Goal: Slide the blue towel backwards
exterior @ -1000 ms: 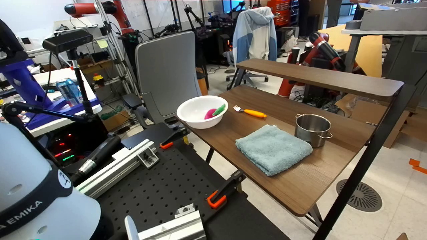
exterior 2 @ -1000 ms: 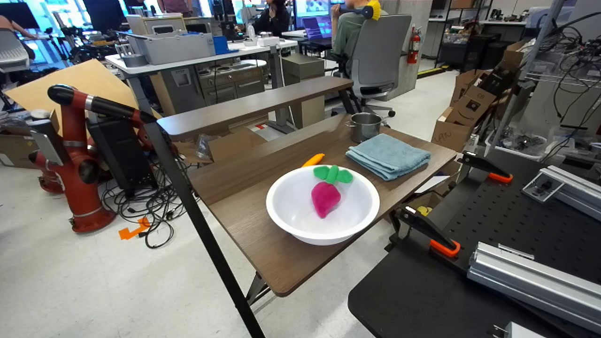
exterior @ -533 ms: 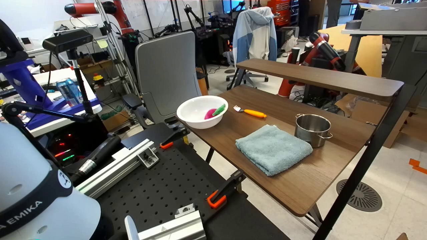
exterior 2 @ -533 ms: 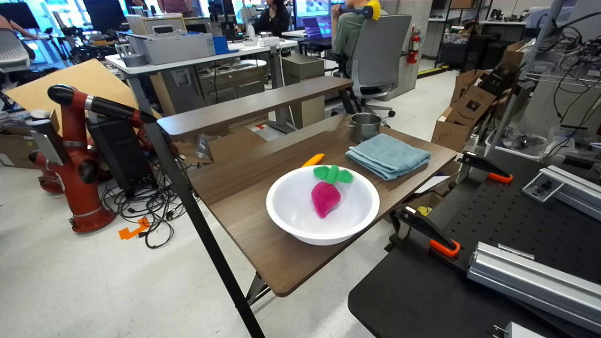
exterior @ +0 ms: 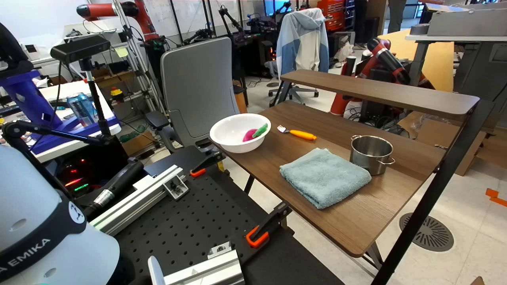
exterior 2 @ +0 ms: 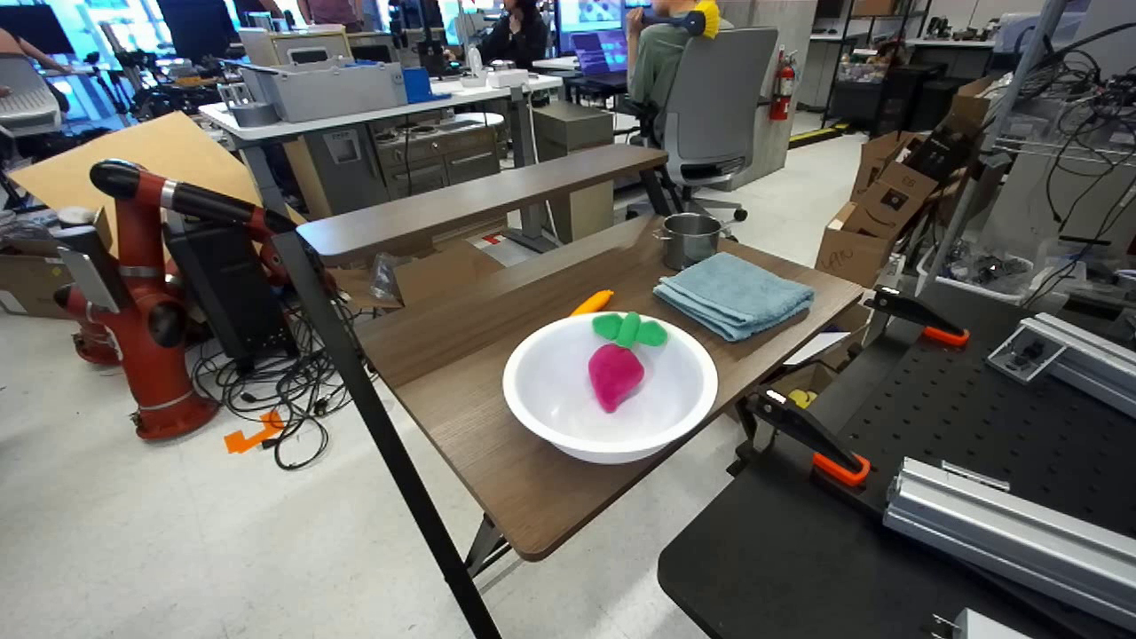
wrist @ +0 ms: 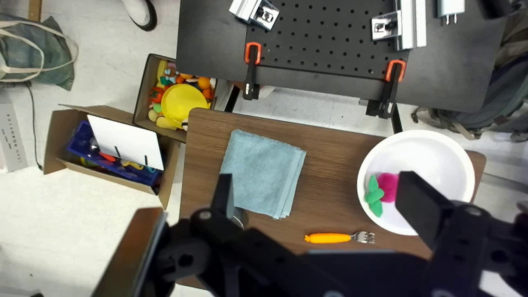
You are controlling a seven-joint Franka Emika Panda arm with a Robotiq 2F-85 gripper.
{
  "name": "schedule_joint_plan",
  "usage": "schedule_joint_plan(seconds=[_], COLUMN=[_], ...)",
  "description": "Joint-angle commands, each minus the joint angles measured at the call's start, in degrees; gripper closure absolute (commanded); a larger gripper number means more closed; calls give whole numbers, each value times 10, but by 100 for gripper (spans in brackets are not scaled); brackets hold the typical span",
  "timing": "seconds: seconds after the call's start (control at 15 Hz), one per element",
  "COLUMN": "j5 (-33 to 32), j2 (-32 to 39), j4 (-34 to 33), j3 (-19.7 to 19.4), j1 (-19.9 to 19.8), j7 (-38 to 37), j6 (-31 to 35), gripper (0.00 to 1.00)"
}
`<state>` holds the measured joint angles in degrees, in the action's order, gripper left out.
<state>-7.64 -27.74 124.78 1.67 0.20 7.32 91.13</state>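
The blue towel (exterior: pixel 325 178) lies folded and flat on the brown table (exterior: pixel 380 209); it also shows in an exterior view (exterior 2: pixel 735 295) and in the wrist view (wrist: pixel 264 173). My gripper (wrist: pixel 317 183) shows only in the wrist view. It is open wide and empty, high above the table. Its left finger overlaps the towel's lower left edge in the picture, and its right finger overlaps the bowl. The gripper touches nothing that I can see. In the exterior views the gripper is out of frame.
A metal pot (exterior: pixel 371 154) stands close beside the towel; the gripper mostly hides it in the wrist view. A white bowl (exterior 2: pixel 532 417) holds a pink and green toy (exterior 2: pixel 616 373). An orange-handled fork (exterior: pixel 303 134) lies between. A raised shelf (exterior: pixel 380 91) runs along one long side.
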Motion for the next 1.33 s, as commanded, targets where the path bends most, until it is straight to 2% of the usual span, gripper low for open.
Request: schedule_joint_plan(seconds=[0.0,0.53,1.0,1.27], j5=[-5,7,4,4], j2=[17,141,215,244], j4=[24,45,46,51], j3=[1,6,-18,-38], j1=[-3,-10,-23,-34], j7=[-64,-214,-212,-176], j6=[70,236,269,282], gripper=[0,0,0,0])
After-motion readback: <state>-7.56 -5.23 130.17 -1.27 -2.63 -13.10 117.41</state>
